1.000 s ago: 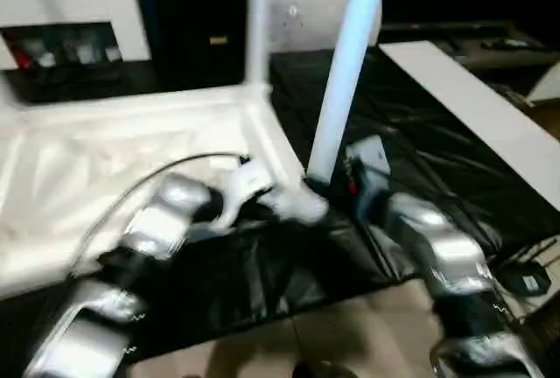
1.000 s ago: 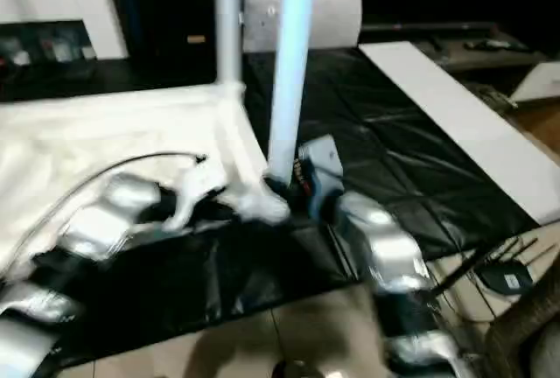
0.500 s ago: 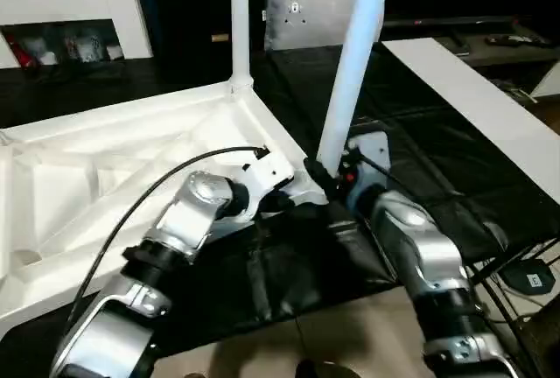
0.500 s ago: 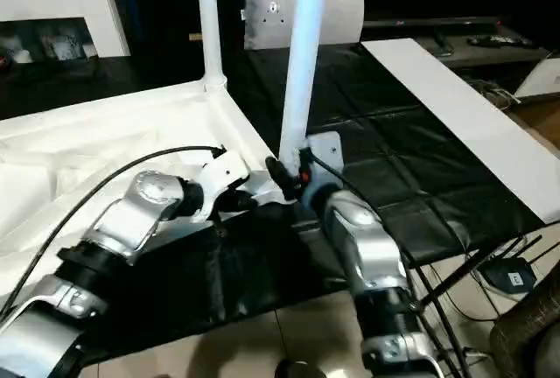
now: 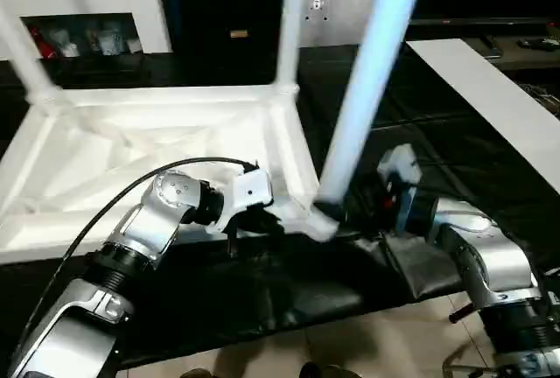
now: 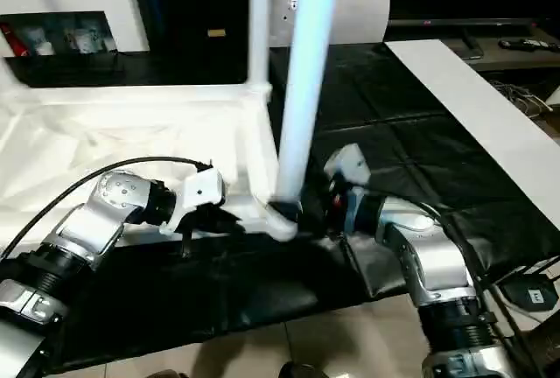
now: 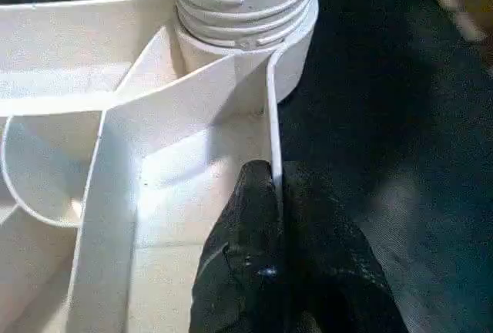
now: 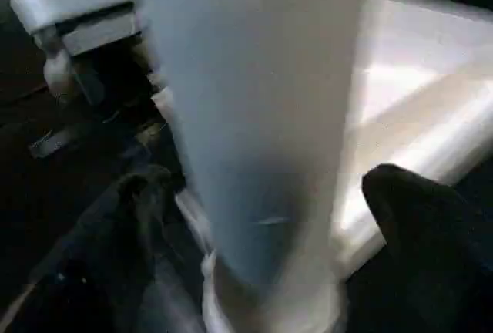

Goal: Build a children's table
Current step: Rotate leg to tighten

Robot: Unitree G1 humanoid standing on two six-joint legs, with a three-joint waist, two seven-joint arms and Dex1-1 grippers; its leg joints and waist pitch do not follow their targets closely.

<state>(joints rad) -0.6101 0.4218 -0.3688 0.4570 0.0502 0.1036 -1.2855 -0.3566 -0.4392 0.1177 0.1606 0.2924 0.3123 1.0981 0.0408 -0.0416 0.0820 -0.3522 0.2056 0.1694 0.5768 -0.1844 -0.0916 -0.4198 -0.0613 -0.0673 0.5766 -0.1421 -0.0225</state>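
**Seating the near leg: where it could slip**

Starting nearest, the left gripper (image 7: 273,217) is pinched tight on the thin side wall of the upturned table top (image 5: 157,146), close to the near right corner socket (image 7: 243,32). The right gripper (image 8: 262,217) stands with its jaws wide on either side of the near leg (image 5: 367,89), one black finger (image 8: 420,217) well clear of the tube, so it grips nothing.

The leg's threaded foot sits in that socket, yet in the head views the tube leans to the right. My judgement is that it is not fully screwed home. With the right jaws spread, nothing but the socket steadies it; it could tip out or bind crookedly if turned while tilted. A closing grip taken off centre might push the leg over instead of catching it. The left pinch holds only a thin rib, so a hard twist on the leg could drag the top across the slick sheet.

The top lies underside up on a black plastic sheet (image 5: 455,142) spread over pale floor tiles (image 6: 332,334). A far leg (image 5: 290,19) stands upright at the far right corner, and another leg (image 5: 22,50) rises at the far left. A flat white board (image 6: 472,98) lies on the right. Beyond are a white-grey cushion (image 6: 359,6) and a white shelf unit (image 5: 79,2) on the far left.
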